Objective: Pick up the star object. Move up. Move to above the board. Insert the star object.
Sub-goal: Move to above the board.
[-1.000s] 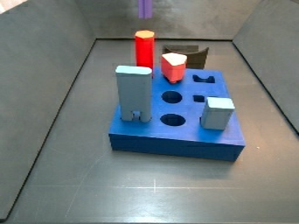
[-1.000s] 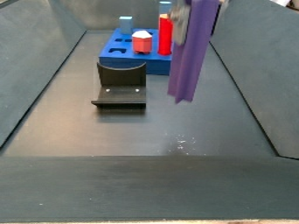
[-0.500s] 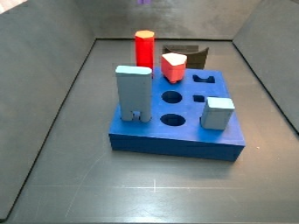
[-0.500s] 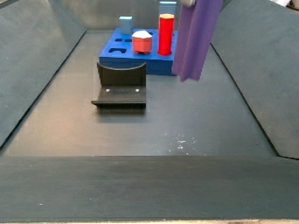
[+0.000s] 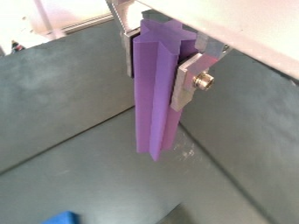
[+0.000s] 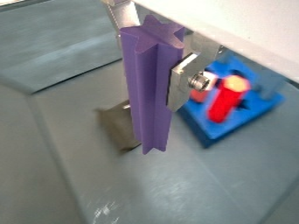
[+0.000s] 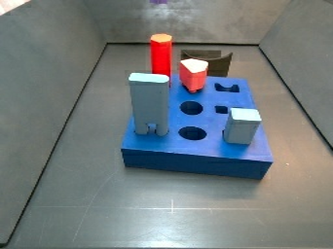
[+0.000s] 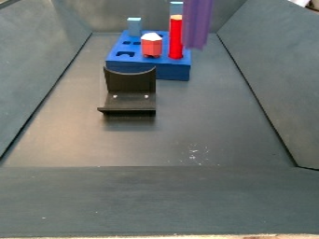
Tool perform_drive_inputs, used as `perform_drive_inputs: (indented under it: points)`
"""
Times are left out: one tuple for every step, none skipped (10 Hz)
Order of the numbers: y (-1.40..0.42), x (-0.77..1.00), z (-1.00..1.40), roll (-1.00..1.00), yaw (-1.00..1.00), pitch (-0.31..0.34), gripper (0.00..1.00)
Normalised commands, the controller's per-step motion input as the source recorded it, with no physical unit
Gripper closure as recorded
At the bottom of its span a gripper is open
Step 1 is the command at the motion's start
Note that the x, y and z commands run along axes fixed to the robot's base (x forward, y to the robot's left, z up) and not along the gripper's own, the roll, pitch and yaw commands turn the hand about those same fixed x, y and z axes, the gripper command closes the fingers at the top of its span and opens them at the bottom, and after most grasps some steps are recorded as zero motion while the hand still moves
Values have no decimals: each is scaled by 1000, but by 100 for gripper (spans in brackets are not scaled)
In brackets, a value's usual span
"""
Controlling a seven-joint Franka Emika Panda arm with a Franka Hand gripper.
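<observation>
The star object [image 5: 156,101] is a tall purple prism with ridged sides. It hangs upright between the silver fingers [image 5: 187,77] of my gripper [image 5: 156,63], which is shut on its upper part, high above the floor. It shows the same way in a wrist view [image 6: 149,92]. In a side view only its lower end [image 8: 200,21] shows at the frame's edge, near the red peg [image 8: 177,35]. The board [image 7: 196,167] is the thick blue block with holes, below and ahead of the gripper [image 6: 152,61]. The gripper itself is out of both side views.
On the board stand a red peg [image 7: 162,53], a tall light-blue block [image 7: 147,102], a small light-blue cube [image 7: 243,124] and a red-and-white piece [image 7: 194,74]. The dark fixture [image 8: 129,90] stands on the floor beside the board. Grey walls ring the floor.
The star object has risen with the gripper: its lower end has climbed almost out of both side views. It has also shifted toward the board.
</observation>
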Motion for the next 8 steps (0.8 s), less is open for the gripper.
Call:
perform_drive_inputs:
  points:
    - [-1000,32,135,95,-831,93,100]
    - [-1000,31,136,56,-587,71,100]
    - [-1000,28,140,29,-373,52,100]
    - [-1000,28,142,6,-217,39,100]
    - [-1000,29,144,-11,-69,38,100]
    - [-1000,30,150,-18,-29,41,100]
    - [-1000,34,155,-16,-11,46,100]
    - [-1000,36,158,-2,-7,56,100]
